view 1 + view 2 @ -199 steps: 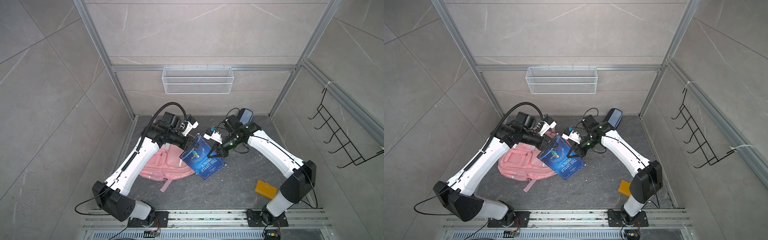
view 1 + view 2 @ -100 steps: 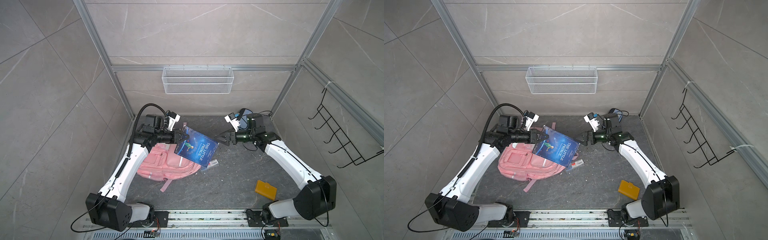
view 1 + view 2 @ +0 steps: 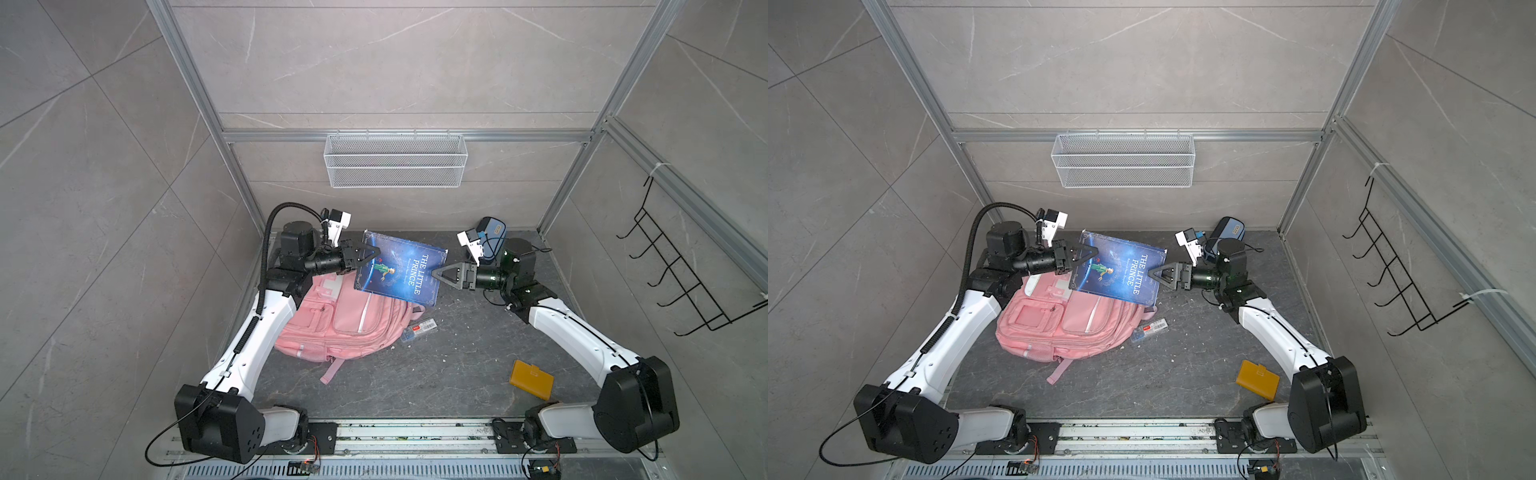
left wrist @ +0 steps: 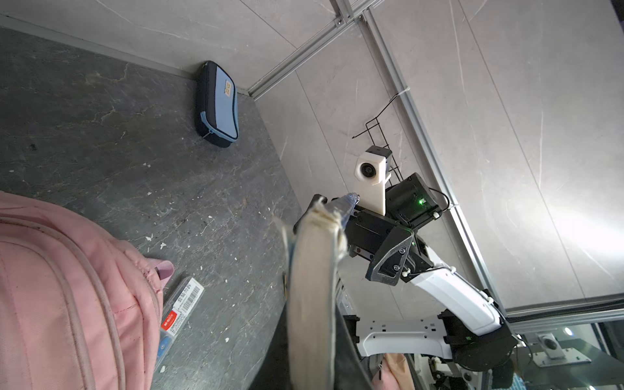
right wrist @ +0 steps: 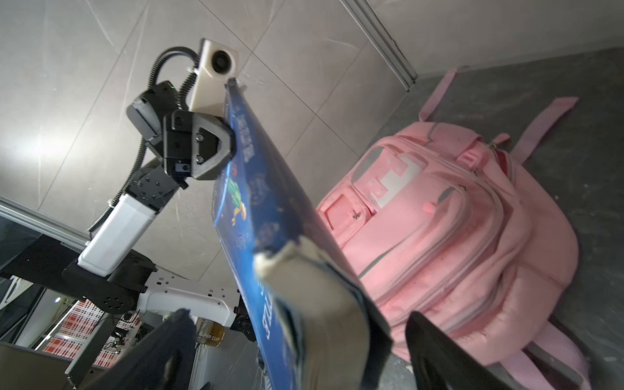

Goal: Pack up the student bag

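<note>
The pink student bag [image 3: 345,324] [image 3: 1059,328] lies flat on the dark floor, front pockets up; it also shows in the wrist views [image 5: 439,219] [image 4: 67,287]. Above its far end a blue book [image 3: 399,270] [image 3: 1117,270] titled "The Little Prince" hangs in the air. My left gripper [image 3: 370,257] [image 3: 1090,255] [image 4: 314,364] is shut on the book's left edge. My right gripper [image 3: 435,274] [image 3: 1152,274] [image 5: 304,351] stands open, one finger [image 5: 435,347] on either side of the book's [image 5: 270,209] right edge with gaps showing.
A blue pencil case [image 3: 492,230] [image 4: 219,104] stands at the back wall behind the right arm. A small labelled packet [image 3: 419,329] lies beside the bag. A yellow wallet [image 3: 532,379] lies front right. A wire basket [image 3: 395,160] and a hook rack [image 3: 673,282] hang on the walls.
The right gripper let go of the book and drew back while the left lifted the book off the bag. Now the open right jaws have come back around the book's free edge.
</note>
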### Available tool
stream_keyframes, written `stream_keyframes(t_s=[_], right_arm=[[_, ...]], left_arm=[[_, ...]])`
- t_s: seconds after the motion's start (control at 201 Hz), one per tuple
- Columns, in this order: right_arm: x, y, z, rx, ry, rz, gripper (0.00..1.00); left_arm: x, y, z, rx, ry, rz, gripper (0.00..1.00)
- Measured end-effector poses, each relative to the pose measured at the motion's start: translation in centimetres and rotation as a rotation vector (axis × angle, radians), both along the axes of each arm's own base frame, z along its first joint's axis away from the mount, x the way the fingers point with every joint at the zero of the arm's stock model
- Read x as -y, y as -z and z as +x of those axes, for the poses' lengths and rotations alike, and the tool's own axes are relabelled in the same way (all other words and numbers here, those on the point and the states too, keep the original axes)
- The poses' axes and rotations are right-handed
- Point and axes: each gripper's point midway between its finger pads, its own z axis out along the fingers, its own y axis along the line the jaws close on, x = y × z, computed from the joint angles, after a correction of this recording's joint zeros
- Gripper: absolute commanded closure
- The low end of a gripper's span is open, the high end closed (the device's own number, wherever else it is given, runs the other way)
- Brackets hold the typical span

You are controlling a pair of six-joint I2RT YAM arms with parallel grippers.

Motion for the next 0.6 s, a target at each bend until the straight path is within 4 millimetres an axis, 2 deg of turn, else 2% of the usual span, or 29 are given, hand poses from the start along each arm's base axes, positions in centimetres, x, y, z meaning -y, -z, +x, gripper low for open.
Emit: stream_keyframes(t_s=[0.05,0.159,0.234,0.373,0.418,0.458,0.478,0.533,0.602], right_arm=[[-0.3,-0.5,0.0,0.006,-0.012,0.021,0.22],[-1.4,-0.8,-0.2,0.005,-0.050,0.050,0.61],[-2.0,-0.5,-0.2,-0.015,-0.069,0.057,0.81],[-2.4,-0.8,-0.5,-0.021,-0.090,0.073,1.00],[-2.4,-0.8,-0.6,-0.023,-0.091,0.074,1.00],[-2.4,-0.8,-0.5,-0.026,-0.090,0.075,1.00],[-2.4,-0.8,-0.5,-0.026,-0.091,0.075,1.00],[-2.4,-0.8,-0.4,-0.029,-0.085,0.074,1.00],[-2.1,-0.4,-0.1,-0.033,-0.066,0.064,1.00]], left_arm=[[0.0,-0.4,0.0,0.004,0.002,-0.014,1.00],[0.1,-1.0,0.1,0.014,0.004,-0.038,1.00],[0.2,-1.1,0.0,0.012,0.008,-0.049,1.00],[-0.1,-0.4,0.4,-0.004,-0.011,-0.051,1.00],[-0.2,-0.3,0.4,-0.004,-0.014,-0.051,0.99],[-0.2,-0.3,0.4,-0.004,-0.018,-0.048,0.85],[-0.2,-0.3,0.4,-0.003,-0.020,-0.047,0.72],[-0.5,0.0,0.6,-0.003,-0.047,-0.022,0.44],[-1.1,0.7,1.2,-0.016,-0.110,0.036,0.21]])
